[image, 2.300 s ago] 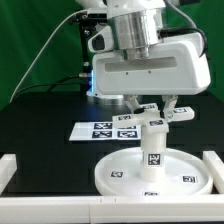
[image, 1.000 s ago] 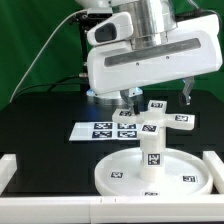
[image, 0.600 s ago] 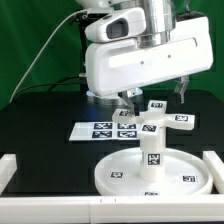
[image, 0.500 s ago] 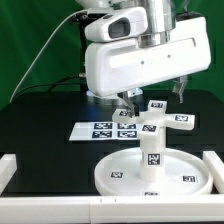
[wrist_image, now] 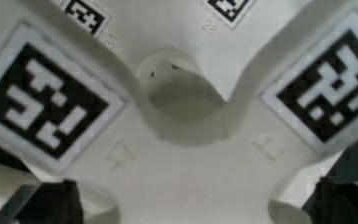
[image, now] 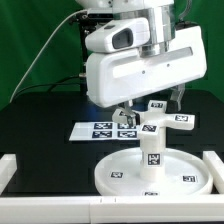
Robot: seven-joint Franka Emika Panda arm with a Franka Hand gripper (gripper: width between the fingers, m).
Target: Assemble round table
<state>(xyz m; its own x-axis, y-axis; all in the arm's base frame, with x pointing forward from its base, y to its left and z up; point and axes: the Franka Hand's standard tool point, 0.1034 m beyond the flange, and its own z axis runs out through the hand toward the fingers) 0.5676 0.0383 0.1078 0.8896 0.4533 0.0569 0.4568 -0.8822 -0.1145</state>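
at the near edge of the black table [image: 40, 120] lies the round disc [image: 130, 165], the post [image: 153, 150] upright on it, the cross piece [image: 165, 120] on top. just above hangs the gripper [image: 151, 104], fingers spread wide, holding nothing. behind lies the marker board [image: 100, 130].

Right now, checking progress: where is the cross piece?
In the exterior view, right of centre, the cross piece sits on top of the upright post standing at the centre of the round disc.

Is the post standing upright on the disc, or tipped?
Upright. The post stands vertical at the centre of the disc, with the cross piece level on top.
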